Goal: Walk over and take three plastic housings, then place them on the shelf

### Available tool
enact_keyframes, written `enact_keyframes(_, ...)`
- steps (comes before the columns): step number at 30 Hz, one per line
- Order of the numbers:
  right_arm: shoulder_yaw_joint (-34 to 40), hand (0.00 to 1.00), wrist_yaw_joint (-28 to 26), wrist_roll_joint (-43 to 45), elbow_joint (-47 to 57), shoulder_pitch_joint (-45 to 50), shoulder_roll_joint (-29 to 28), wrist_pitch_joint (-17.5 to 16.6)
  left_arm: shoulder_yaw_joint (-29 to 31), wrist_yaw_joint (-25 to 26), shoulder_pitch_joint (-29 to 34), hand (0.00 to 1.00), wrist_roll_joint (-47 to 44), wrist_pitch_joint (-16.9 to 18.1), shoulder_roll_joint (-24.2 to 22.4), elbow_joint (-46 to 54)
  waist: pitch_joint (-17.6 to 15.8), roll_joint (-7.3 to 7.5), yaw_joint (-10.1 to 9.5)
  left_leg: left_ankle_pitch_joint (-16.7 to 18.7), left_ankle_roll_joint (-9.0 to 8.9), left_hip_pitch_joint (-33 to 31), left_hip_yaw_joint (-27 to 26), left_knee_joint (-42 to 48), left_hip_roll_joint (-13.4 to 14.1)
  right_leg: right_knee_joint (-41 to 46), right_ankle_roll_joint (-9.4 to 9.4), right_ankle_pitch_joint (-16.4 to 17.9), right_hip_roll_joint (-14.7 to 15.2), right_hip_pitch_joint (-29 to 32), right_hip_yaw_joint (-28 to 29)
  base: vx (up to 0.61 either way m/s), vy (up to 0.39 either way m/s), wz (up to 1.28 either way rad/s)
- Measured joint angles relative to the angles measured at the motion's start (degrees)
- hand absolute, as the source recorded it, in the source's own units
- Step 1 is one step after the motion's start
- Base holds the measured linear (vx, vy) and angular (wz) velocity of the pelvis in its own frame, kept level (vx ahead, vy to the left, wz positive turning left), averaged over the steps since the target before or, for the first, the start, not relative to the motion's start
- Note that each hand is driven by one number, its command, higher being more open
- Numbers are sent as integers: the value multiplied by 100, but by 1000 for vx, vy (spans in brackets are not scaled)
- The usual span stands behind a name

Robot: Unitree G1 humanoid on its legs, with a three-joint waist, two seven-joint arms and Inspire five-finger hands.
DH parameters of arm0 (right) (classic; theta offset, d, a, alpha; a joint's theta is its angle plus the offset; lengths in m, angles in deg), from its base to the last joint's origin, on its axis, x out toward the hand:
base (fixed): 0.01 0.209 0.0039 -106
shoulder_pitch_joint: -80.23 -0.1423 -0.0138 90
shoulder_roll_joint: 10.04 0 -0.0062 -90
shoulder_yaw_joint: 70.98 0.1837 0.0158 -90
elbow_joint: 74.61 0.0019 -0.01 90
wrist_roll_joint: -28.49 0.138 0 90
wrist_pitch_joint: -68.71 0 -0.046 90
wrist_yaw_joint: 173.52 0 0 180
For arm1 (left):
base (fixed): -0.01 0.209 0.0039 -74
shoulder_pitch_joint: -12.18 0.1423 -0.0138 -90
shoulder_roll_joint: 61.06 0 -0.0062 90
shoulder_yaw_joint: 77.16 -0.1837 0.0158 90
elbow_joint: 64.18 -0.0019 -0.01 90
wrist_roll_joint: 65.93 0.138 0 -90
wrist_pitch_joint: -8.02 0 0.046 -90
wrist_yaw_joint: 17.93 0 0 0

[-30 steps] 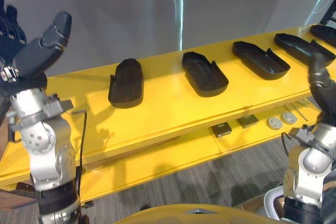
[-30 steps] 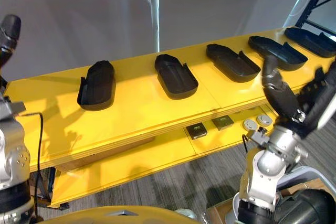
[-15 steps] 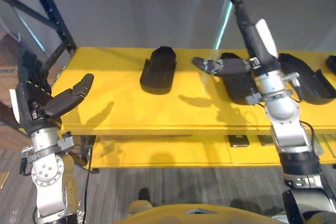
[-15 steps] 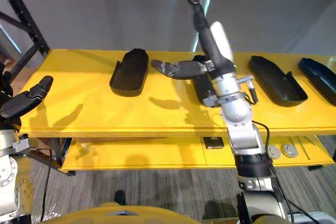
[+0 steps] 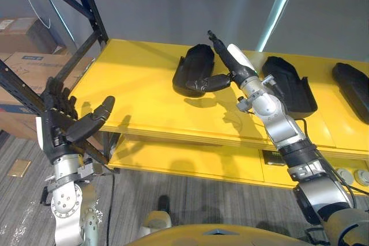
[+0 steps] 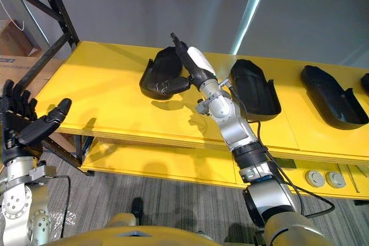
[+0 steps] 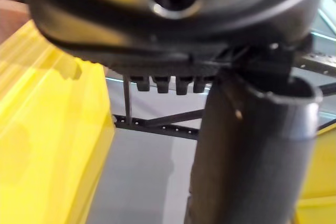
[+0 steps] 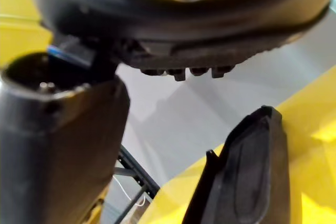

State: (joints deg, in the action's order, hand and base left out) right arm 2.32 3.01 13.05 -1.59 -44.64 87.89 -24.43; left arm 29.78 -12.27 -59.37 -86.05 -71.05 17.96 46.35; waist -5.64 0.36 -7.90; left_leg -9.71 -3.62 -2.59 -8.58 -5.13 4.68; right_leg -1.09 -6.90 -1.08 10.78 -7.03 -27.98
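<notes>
Well, right hand [image 5: 229,64] at leftmost housing [image 5: 190,73].

Eye views, pair: you look steeply down onto the yellow bench [image 5: 138,93], both sharing its left end. Wrist views: yours sit tight behind the left hand [image 7: 252,156] and right hand [image 8: 58,145], facing outward.

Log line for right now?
phase: reach | right hand: open, at leftmost housing | left hand: open, idle, low | lifted: nothing
</notes>
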Motion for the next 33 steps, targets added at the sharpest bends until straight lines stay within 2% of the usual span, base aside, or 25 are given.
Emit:
enact_keyframes(7,-327,100,-119,7,-611,-290,2,-35,-158,34,-2,100,-44,-1,-57,0,-22,-8,-134,-39,32,0,64,17,-11,-7,-38,-56,-10,-24,-16,20,-8,1)
enact_keyframes(13,-982,100,-1015,255,-817,-583,60,-207,-287,21,-4,100,-189,-8,-188,-36,-51,-32,-126,-39,31,9,74,1,-7,15,-28,-45,-9,-25,-19,-11,1,0)
enact_keyframes(19,-1281,100,-1718,481,-1026,-790,98,-288,-303,17,-4,100,-190,-69,-188,-100,-199,-20,-136,-31,0,19,94,0,-6,20,13,-17,-5,-38,-39,-31,6,2)
enact_keyframes(26,-1659,100,-2267,692,-1048,-1005,294,-507,-307,20,1,100,-190,-244,-186,-256,-204,-5,-139,-36,6,17,90,1,-3,2,11,-23,-2,-40,-36,-7,2,0)
enact_keyframes(33,-1772,100,-2741,750,-941,-1116,489,-479,-312,34,-2,100,-187,-248,-184,-256,-196,9,-130,-54,29,23,46,2,-5,-6,-31,-52,-5,-30,-6,2,-2,-2)
